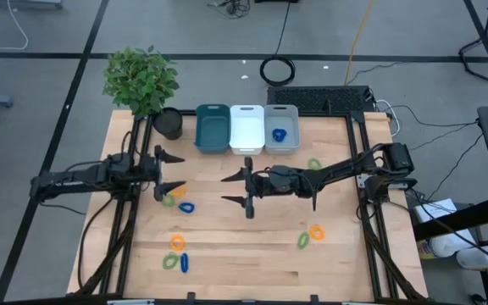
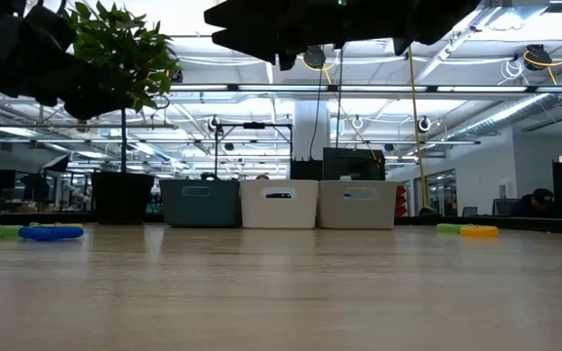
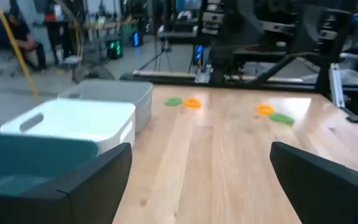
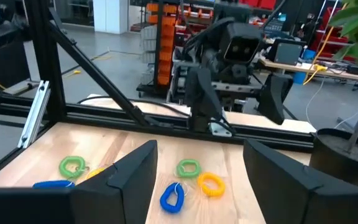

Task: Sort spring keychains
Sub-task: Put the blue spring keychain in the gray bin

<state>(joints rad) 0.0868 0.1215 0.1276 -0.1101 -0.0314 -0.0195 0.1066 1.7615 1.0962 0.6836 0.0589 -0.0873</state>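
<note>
Wooden desk (image 1: 244, 246) fills the centre of the high view, grey floor all around it. Along the desk's top edge sit three bins in a row: teal bin (image 1: 213, 129), white bin (image 1: 246, 128), grey bin (image 1: 281, 128), and a blue keychain (image 1: 280, 134) lies inside the grey one. At the upper left, a potted plant (image 1: 142, 80).

Left gripper (image 1: 173, 171) hovers at the left-middle of the desk, fingers spread wide, nothing between them. Just below its tips lies a cluster: green, orange and blue keychains (image 1: 176, 201).

Right gripper (image 1: 231, 189) hangs near the centre, pointing left, fingers also spread apart and empty. Its wrist view looks across at those same coils (image 4: 191, 177) and the left arm beyond.

More spring keychains are scattered: a single green one right of centre, an orange and green pair (image 1: 311, 235) at lower right, and orange, green and blue ones (image 1: 177, 254) at lower left.
</note>
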